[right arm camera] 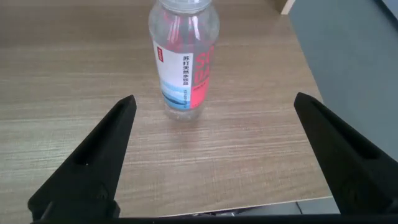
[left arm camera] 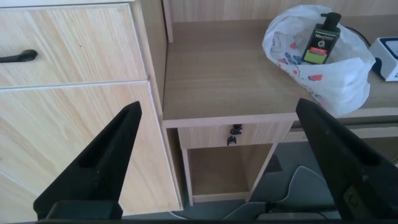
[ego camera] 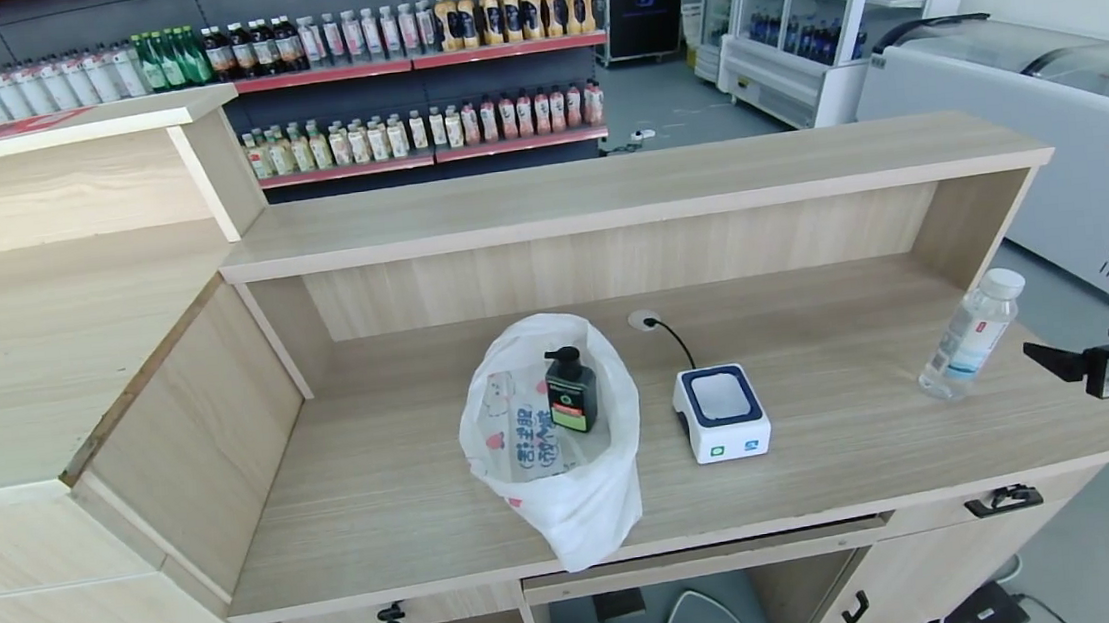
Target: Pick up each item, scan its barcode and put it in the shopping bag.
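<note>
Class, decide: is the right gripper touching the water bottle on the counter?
Apart. The right wrist view shows the right gripper open, with bare counter between each of its fingers and the water bottle, which stands upright and untouched.

So on the counter (ego camera: 379, 487) the shopping bag (ego camera: 570, 491) sits about in the middle, and a pump bottle (ego camera: 571, 390) stands upright inside it. Just right of the bag is the scanner (ego camera: 721, 412), with its cable (ego camera: 673, 341) running back to a hole in the counter behind it, and near the right end stands the water bottle (ego camera: 971, 335), well apart from the scanner. The right gripper (right arm camera: 216, 102) hangs off that right end, near the water bottle, and behind the counter's raised back ledge there are shelves (ego camera: 412, 63) lined with drinks, with a fridge (ego camera: 819, 7) and freezer chest (ego camera: 1049, 108) farther right.
</note>
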